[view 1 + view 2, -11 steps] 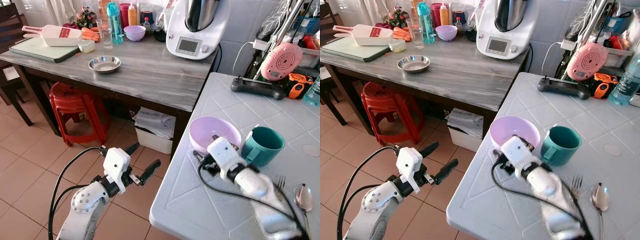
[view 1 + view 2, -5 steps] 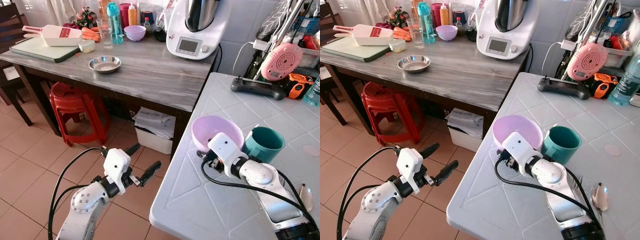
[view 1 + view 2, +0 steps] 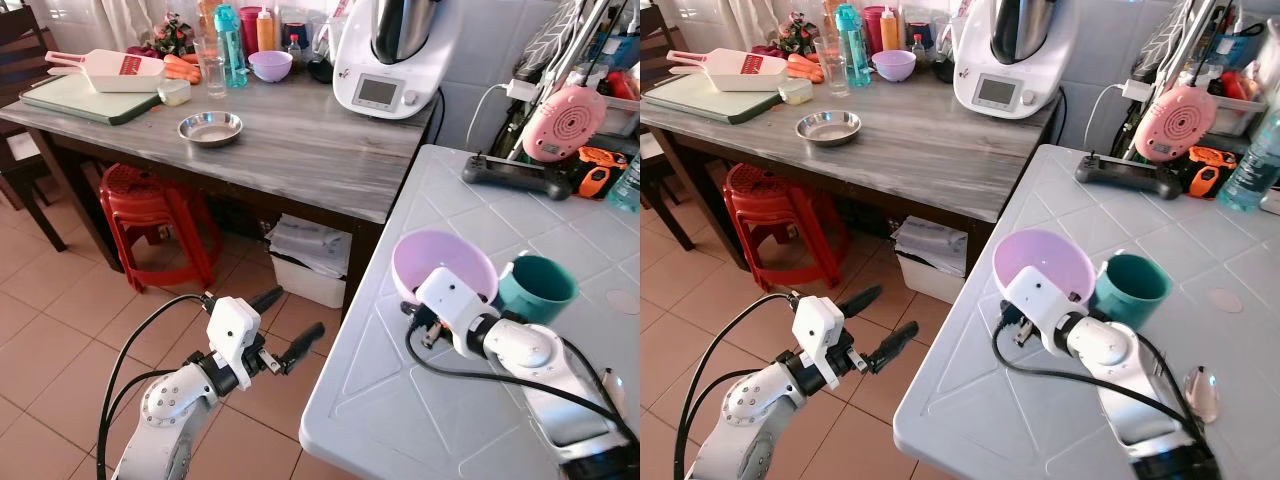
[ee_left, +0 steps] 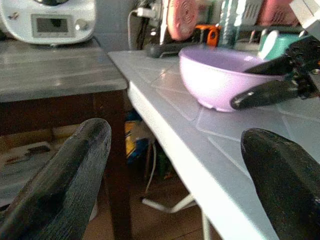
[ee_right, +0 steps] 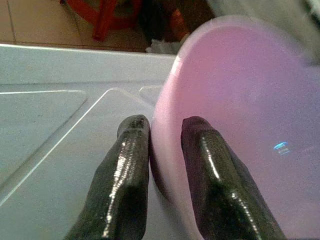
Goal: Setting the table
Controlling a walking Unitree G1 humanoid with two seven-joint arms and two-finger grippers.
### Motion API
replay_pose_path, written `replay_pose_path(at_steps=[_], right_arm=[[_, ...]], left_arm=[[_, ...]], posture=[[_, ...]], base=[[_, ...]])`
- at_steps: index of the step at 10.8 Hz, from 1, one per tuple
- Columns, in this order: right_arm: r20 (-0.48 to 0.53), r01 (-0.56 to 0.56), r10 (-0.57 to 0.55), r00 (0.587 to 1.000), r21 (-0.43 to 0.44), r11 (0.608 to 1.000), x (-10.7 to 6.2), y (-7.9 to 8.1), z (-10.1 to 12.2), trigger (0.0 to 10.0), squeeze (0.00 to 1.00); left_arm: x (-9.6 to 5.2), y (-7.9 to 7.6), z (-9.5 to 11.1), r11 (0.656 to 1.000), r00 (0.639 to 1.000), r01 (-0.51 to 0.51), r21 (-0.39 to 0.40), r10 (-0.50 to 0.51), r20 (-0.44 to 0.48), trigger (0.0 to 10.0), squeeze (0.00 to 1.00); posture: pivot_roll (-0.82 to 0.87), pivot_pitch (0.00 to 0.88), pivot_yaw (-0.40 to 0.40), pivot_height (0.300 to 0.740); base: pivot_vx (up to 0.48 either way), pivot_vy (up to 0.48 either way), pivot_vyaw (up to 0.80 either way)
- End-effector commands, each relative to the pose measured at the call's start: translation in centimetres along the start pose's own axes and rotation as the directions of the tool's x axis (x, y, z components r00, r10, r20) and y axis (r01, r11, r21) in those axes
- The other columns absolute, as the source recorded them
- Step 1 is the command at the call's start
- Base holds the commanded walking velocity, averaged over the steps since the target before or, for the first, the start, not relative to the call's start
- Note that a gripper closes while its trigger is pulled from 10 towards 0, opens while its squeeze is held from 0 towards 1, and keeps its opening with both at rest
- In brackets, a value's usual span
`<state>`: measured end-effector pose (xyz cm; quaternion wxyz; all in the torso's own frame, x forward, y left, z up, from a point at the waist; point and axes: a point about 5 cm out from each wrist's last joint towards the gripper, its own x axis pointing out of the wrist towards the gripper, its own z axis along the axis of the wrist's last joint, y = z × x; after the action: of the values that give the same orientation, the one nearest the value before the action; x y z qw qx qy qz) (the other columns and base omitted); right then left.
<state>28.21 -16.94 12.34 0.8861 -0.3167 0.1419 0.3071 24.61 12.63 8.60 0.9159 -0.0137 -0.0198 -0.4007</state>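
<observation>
A large lilac bowl [image 3: 445,262] sits near the left edge of the white tiled table [image 3: 400,420], tipped down on its near side. My right gripper [image 5: 165,125] is shut on the bowl's near rim [image 5: 165,100], with one finger inside and one outside. A teal mug [image 3: 537,287] stands touching the bowl on its right. A spoon [image 3: 1200,390] lies at the table's front right. My left gripper [image 3: 290,320] hangs open over the floor, left of the table; its wrist view shows the bowl [image 4: 220,75] from the side.
A grey wooden table [image 3: 300,150] at the back carries a steel dish [image 3: 209,127], a white kitchen machine [image 3: 385,60], bottles and a cutting board. A red stool [image 3: 150,205] stands under it. A black controller [image 3: 515,175] and a pink device [image 3: 563,122] lie at the white table's far side.
My right gripper has closed on the bowl's near rim and tipped it down, shifting it slightly right against the mug. The left arm has barely moved.
</observation>
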Motion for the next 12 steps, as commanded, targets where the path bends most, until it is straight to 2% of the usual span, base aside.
replay_pose_path(at_steps=[1,5,8,9,11,12], right_arm=[[0.041,-0.005,0.007,0.999,-0.03,1.0,-0.2,0.0,1.3,0.0,0.0],[0.049,-0.003,0.005,0.999,-0.057,0.998,-0.3,0.1,1.5,0.0,0.0],[0.049,0.002,0.001,0.999,-0.072,0.997,-0.2,0.0,1.6,0.0,0.0],[0.077,0.038,-0.033,0.996,-0.068,0.997,-0.2,-0.2,2.1,0.0,0.0],[0.205,0.186,-0.181,0.962,-0.004,0.983,-0.1,-1.0,3.9,0.0,0.0],[0.247,0.265,-0.27,0.931,0.053,0.963,-0.4,-1.5,4.6,0.0,0.0]], left_arm=[[0.0,-0.1,0.2,1.0,0.999,0.03,-0.004,-0.03,0.011,10.0,0.0],[-0.9,-0.5,0.4,0.987,0.987,0.156,-0.047,-0.157,-0.015,10.0,0.0],[-1.1,-0.3,0.4,0.987,0.988,0.154,-0.043,-0.155,-0.018,10.0,0.0],[-1.1,-0.2,0.4,0.989,0.99,0.14,-0.037,-0.141,-0.019,10.0,0.0],[-0.5,1.2,0.7,1.0,1.0,-0.003,0.004,0.004,-0.011,10.0,0.0],[-0.1,2.4,0.5,0.99,0.989,-0.14,0.026,0.141,-0.041,10.0,0.0]], posture=[[0.04,0.006,-0.026,0.74],[0.04,0.007,-0.025,0.74],[0.04,0.013,-0.026,0.74],[0.04,0.01,-0.026,0.74],[0.04,0.01,-0.026,0.74],[0.04,0.01,-0.026,0.74]], base=[[0.0,0.0,0.0],[0.0,0.0,0.0],[0.0,0.0,0.0],[0.0,0.0,0.0],[0.0,0.0,0.0],[0.0,0.0,0.0]])
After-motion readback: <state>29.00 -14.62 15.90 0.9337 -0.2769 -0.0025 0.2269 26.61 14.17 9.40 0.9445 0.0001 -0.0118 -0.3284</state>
